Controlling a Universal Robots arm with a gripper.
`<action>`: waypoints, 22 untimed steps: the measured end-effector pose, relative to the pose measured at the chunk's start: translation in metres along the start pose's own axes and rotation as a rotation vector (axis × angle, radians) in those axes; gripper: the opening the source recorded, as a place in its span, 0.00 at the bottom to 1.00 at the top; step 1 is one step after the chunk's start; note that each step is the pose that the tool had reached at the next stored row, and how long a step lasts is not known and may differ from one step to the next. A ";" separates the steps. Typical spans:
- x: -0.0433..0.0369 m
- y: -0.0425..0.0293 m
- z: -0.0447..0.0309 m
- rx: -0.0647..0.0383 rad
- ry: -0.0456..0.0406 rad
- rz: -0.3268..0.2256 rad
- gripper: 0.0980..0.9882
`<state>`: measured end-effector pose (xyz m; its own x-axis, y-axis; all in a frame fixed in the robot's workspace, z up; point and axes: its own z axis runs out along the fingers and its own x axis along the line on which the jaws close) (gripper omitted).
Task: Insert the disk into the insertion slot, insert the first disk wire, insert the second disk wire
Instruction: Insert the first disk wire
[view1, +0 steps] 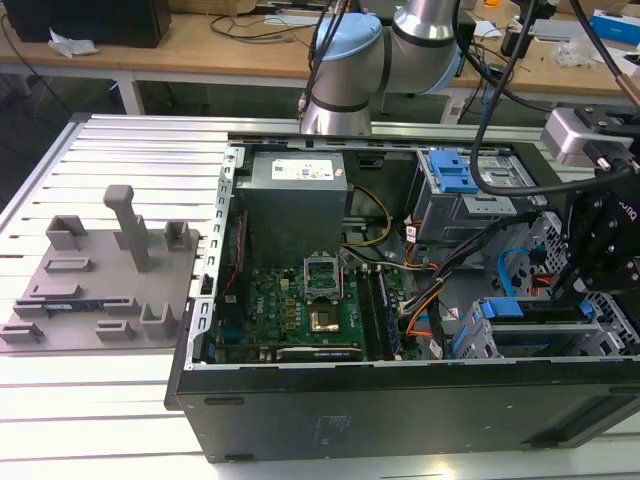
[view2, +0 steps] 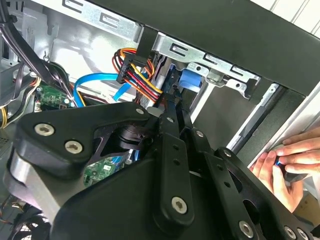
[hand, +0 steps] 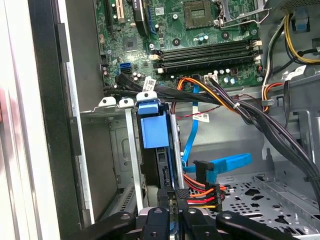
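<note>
The end effector (hand: 172, 197) is seen inside the open computer case (view1: 400, 410), which lies on the slatted tabletop (view1: 100, 420). Whether it is apart, together or clamped on something cannot be told. The first step is judged done: in the insertion slot (hand: 127, 165), the grey cage at the exterior view's right, the disk (hand: 152, 127) is seated edge-on in its blue carrier. The wiring is judged unfinished. The black connector (hand: 206, 189) with red, orange and yellow wires is found just beside the end effector, at the disk's rear edge, and it cannot be told whether it is plugged in. The blue flat cable (hand: 227, 162) is seen near, seemingly not yet joined to the disk. A person's hand (view2: 292, 160) is seen at the case's outer edge.
</note>
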<state>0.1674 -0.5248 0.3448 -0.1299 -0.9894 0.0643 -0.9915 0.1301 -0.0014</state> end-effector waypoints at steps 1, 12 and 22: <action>0.0000 0.0000 0.0010 0.000 0.0000 0.000 0.08; 0.0002 0.0000 0.0050 0.000 0.0002 0.000 0.08; -0.0049 0.0020 -0.0065 0.008 -0.0001 -0.009 0.08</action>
<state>0.1661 -0.5192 0.3510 -0.1211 -0.9906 0.0643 -0.9926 0.1208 -0.0085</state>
